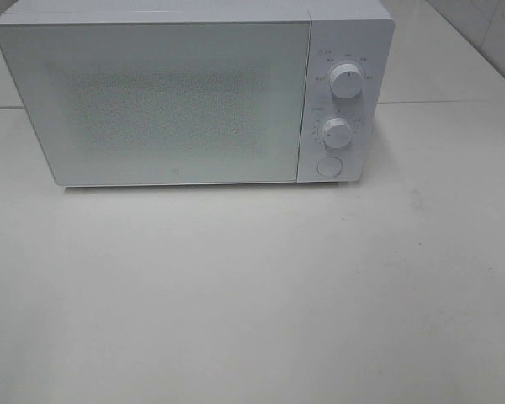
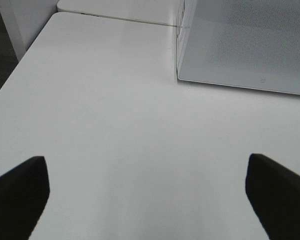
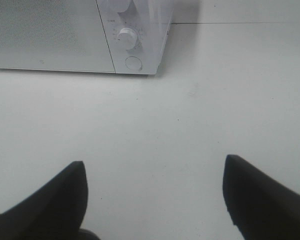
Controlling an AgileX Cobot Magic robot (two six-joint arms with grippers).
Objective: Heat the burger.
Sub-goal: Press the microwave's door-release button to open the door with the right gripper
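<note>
Right, status from where I'm standing. White microwave [image 1: 151,101] sits at the far side of the white worktop [image 1: 252,295], front facing the arms. Its door [image 1: 151,50] is shut. The panel is frosted with a fine dot mesh, so nothing inside can be made out. Controls are on the right end of the front: upper knob [image 1: 347,82], lower knob [image 1: 337,133] under it, round button [image 1: 329,166] at the bottom.

Burger: I can't tell where it is. None of the three views shows it, and the frosted door hides whatever is in the oven.

Left tool [image 2: 145,158]: fingers [image 2: 20,195] wide apart, nothing between them, only bare worktop below. It hangs over the worktop near the microwave's left front corner [image 2: 179,75], clear of it. The left wrist view also catches the worktop's rounded outer edge and a strip of dark floor [image 2: 0,55] past it.

Right tool [image 3: 154,160]: fingers [image 3: 260,200] apart too, nothing held. It hangs over open worktop in front of the control end of the microwave. The lower knob and the round button both show in its wrist view, well apart from the fingertips.

A seam [image 1: 454,103] runs across the worktop surface to the right of the microwave, roughly level with the upper knob in the high view. A tiled wall [image 1: 497,34] closes off the far right corner.
</note>
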